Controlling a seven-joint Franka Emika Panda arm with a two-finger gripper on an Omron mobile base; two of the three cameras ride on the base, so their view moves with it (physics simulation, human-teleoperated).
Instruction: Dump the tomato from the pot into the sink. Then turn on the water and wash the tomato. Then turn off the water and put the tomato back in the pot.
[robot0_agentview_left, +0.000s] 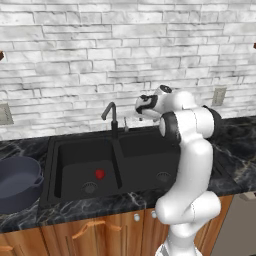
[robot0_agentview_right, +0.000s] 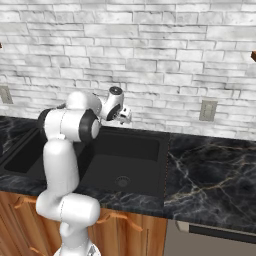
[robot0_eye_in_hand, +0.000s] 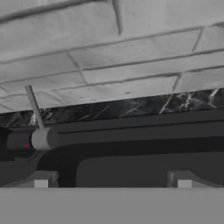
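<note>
Tomato (robot0_agentview_left: 100, 174) lying on the floor of the left basin of the sink (robot0_agentview_left: 60, 150), just left of the centre divider and just beyond that basin's round drain; round, so no long axis and no pointing direction to tell. Sink set in the dark marbled table (robot0_agentview_left: 235, 145), long axis running left to right along the white brick wall (robot0_agentview_left: 75, 55), two basins side by side with a drain in each. Pot (robot0_agentview_left: 17, 182) standing upright on the table left of the sink, mouth up, partly cut off by the left edge of the left base view, well apart from the tomato.

Tool (robot0_eye_in_hand: 112, 181) held high at the far edge of the sink, near the black faucet (robot0_agentview_left: 112, 117), aimed toward the wall. Seen in the hand view with both fingertips (robot0_eye_in_hand: 41, 179) spread wide apart and nothing between them; no hold on anything. Same view also showing a grey cylindrical faucet part with a thin lever rising from it (robot0_eye_in_hand: 37, 131) at the left, against the wall and the far rim of the sink.

Wooden cabinet fronts (robot0_agentview_left: 95, 230) with handles below the table. Wall outlet (robot0_agentview_right: 207, 111) on the brick right of the sink.
</note>
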